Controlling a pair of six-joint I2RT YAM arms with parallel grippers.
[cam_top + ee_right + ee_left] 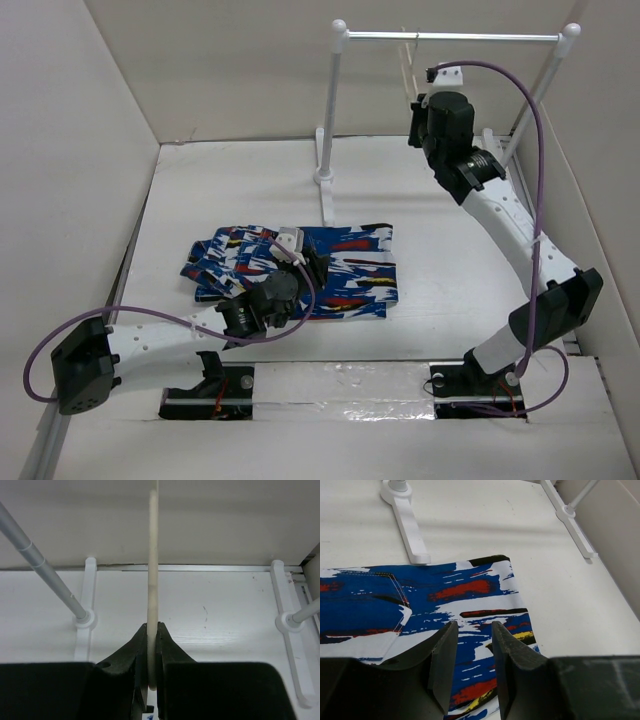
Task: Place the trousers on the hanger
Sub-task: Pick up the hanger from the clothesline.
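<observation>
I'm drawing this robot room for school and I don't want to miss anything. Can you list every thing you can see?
Soft patterned fabric trousers: one, royal blue with white, red, black and yellow streaks, lying on the table, left of middle.
Thin clothes hanger: one, cream-white, at the rail, back right.
Tall two-post rail stand: one, white posts with a grey bar, at the back of the table.
Table: one, white, under everything.
Cables: two, purple, one along each arm.
Left gripper: one, black, open, over the trousers.
Right gripper: one, black, shut on the hanger.
</observation>
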